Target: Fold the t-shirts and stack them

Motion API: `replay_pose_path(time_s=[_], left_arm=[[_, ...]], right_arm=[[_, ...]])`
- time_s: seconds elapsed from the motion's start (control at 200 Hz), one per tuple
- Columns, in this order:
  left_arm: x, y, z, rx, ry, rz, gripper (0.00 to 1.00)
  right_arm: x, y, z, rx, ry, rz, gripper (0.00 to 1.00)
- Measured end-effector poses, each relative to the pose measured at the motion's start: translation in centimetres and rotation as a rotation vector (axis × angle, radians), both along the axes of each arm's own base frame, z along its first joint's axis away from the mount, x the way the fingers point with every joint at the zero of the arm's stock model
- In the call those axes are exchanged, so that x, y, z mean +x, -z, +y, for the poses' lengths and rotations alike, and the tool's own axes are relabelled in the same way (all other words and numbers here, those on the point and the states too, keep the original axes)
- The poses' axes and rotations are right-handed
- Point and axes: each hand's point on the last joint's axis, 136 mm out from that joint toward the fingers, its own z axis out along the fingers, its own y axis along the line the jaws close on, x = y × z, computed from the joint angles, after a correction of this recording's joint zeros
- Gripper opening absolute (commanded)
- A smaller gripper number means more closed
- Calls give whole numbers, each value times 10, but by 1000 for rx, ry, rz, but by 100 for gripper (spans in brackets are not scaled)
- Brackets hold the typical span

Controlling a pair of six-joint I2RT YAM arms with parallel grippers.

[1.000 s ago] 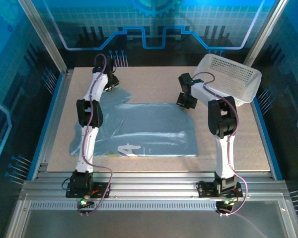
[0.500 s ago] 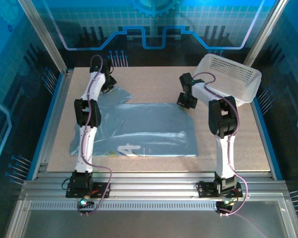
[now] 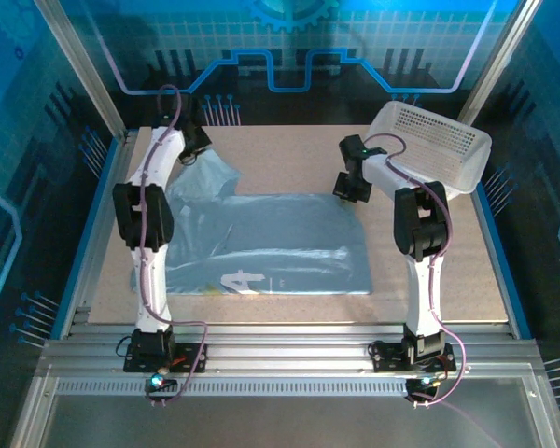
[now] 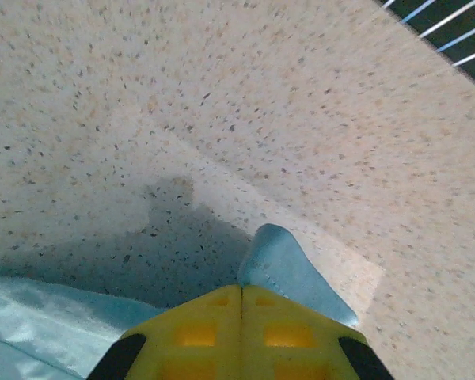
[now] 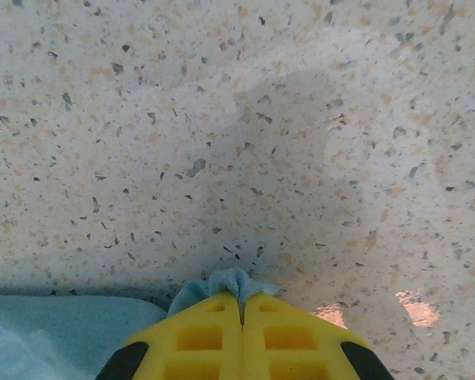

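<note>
The pale grey-blue t-shirt (image 3: 271, 238) lies spread on the speckled table, a bit of white print showing near its front edge. My left gripper (image 3: 192, 152) is shut on the shirt's far left corner and holds it raised; a blue fabric tip (image 4: 289, 269) pokes out past the yellow fingers (image 4: 198, 328). At the shirt's far right corner my right gripper (image 3: 353, 189) is shut on the cloth, and a small bunch of fabric (image 5: 226, 283) shows above its closed yellow fingers (image 5: 289, 332).
A white lattice basket (image 3: 429, 145) sits tilted at the back right, close behind the right arm. Metal frame posts and blue side rails (image 3: 93, 224) bound the table (image 3: 289, 154). Bare tabletop lies beyond the shirt toward the back.
The left arm has swung leftward and back, pulling the shirt's far left corner outward and lifting it. The right gripper has held its place on the far right corner.
</note>
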Motion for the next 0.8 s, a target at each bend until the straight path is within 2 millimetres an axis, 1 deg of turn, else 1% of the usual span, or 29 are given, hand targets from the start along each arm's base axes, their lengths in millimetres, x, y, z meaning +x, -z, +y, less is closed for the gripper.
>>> replay_pose_path(time_s=[0.065,0.125,0.21,0.325,0.44,0.51,0.61,0.7,0.8], left_arm=[[-4,-10,0,5,8,-17,0],[-10,-11,0,10,16,-14,0],[-23,-4,0,13,22,13,0],[-52,11,0,12,23,77,0],[-79,12,0,12,23,107,0],[-93,4,0,13,23,102,0],[-113,-14,1,19,20,74,0],[-138,-29,5,29,11,48,0],[-166,-36,9,36,-2,35,0]], right_arm=[[1,-3,0,-1,-6,-7,0],[1,-7,-1,-1,-12,-15,0],[2,-14,-1,1,-20,-30,0],[3,-26,-1,3,-29,-55,0],[-1,-33,-2,2,-36,-64,0],[-4,-35,-3,-2,-42,-65,0],[-10,-36,-6,-12,-48,-60,0],[-18,-35,-7,-22,-58,-50,0],[-30,-37,-7,-34,-78,-45,0]])
